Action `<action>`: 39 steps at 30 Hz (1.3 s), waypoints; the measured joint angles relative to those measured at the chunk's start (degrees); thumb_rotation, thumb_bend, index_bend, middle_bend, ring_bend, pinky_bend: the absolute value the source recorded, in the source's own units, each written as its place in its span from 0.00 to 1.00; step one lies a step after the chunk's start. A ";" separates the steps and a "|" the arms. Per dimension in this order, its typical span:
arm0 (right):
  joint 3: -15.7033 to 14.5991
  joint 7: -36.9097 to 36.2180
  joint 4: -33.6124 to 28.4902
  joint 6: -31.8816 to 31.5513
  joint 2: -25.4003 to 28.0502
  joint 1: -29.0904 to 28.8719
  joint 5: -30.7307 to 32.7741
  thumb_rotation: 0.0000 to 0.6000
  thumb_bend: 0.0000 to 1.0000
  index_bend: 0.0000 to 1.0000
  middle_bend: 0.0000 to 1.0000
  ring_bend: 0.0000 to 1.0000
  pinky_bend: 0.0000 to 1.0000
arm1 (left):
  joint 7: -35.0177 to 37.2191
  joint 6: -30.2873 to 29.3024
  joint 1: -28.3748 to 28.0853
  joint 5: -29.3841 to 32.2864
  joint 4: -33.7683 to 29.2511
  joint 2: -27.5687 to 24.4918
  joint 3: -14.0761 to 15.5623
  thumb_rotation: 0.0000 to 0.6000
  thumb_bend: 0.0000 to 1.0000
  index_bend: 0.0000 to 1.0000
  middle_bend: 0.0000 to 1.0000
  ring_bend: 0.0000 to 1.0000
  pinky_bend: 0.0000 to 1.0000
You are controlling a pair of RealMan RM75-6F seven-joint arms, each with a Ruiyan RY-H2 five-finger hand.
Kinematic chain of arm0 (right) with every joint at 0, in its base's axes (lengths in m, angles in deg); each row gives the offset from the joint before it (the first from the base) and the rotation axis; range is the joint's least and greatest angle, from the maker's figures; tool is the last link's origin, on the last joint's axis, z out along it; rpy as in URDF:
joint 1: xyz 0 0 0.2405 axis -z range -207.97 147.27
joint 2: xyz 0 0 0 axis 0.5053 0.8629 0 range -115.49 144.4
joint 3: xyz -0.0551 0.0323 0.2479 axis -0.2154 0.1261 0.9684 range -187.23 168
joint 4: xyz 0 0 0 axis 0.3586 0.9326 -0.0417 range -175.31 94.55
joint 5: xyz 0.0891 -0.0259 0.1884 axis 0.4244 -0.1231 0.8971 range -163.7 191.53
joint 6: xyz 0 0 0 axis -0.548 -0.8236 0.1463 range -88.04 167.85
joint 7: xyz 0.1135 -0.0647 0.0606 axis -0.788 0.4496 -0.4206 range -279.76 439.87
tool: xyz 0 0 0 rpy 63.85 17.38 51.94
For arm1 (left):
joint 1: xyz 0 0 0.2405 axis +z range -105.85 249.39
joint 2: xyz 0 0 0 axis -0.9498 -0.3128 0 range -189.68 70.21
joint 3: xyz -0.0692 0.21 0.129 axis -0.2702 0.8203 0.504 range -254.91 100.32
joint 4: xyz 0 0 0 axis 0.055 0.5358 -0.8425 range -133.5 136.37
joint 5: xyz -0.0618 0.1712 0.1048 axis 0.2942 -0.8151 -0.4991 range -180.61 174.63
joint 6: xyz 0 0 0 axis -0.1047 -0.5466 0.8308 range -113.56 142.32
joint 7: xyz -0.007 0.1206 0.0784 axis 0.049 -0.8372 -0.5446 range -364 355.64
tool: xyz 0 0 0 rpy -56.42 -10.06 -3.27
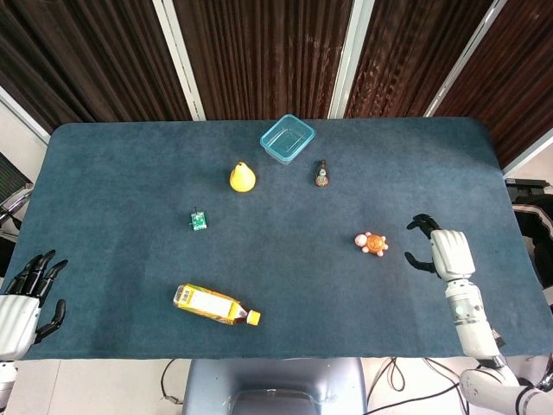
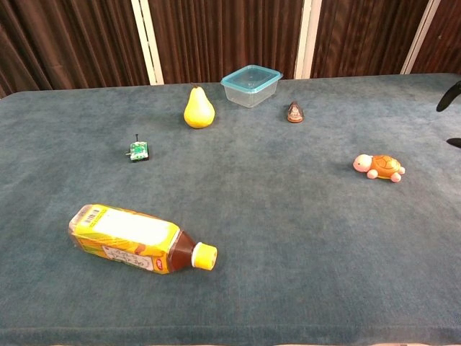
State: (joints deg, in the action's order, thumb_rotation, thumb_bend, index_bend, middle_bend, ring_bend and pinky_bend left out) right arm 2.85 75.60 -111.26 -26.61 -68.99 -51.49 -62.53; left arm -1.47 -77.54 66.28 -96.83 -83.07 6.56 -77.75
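My right hand (image 1: 441, 252) hovers over the table just right of the orange toy turtle (image 1: 372, 244), fingers apart and holding nothing. Only its dark fingertips (image 2: 451, 95) show at the right edge of the chest view, beyond the turtle (image 2: 379, 166). My left hand (image 1: 22, 300) hangs off the table's near left corner, fingers spread and empty. A tea bottle (image 1: 216, 305) with a yellow label lies on its side near the front edge, cap pointing right; it is the thing nearest the left hand.
On the blue cloth table (image 1: 112, 173) stand a yellow pear (image 1: 242, 177), a clear teal container (image 1: 287, 138), a small brown cone-shaped figure (image 1: 321, 175) and a tiny green toy (image 1: 199, 221). Dark curtains hang behind the far edge.
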 measured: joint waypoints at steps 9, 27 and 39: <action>-0.55 -0.84 8.15 5.74 -6.54 -3.70 2.06 1.00 0.34 0.49 0.36 1.00 1.00 | 2.16 -0.85 0.52 -0.27 0.39 -0.63 0.08 1.00 0.53 0.14 0.00 0.04 0.24; -0.36 -2.48 19.95 9.53 -14.46 -8.07 3.15 1.00 0.36 0.55 0.40 1.00 1.00 | 4.97 -1.07 0.82 -0.16 0.90 -1.24 -0.09 1.00 0.53 0.14 0.00 0.04 0.24; -0.57 -5.21 28.40 10.43 -19.08 -9.75 2.57 1.00 0.38 0.60 0.45 1.00 1.00 | 6.10 -0.72 0.77 -0.04 0.99 -1.68 -0.11 1.00 0.53 0.14 0.00 0.04 0.24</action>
State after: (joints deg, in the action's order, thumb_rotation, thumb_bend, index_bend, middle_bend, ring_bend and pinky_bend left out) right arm 2.28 70.39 -82.86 -16.17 -88.06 -61.25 -59.96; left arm 4.63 -78.27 67.05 -96.87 -82.08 4.89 -77.86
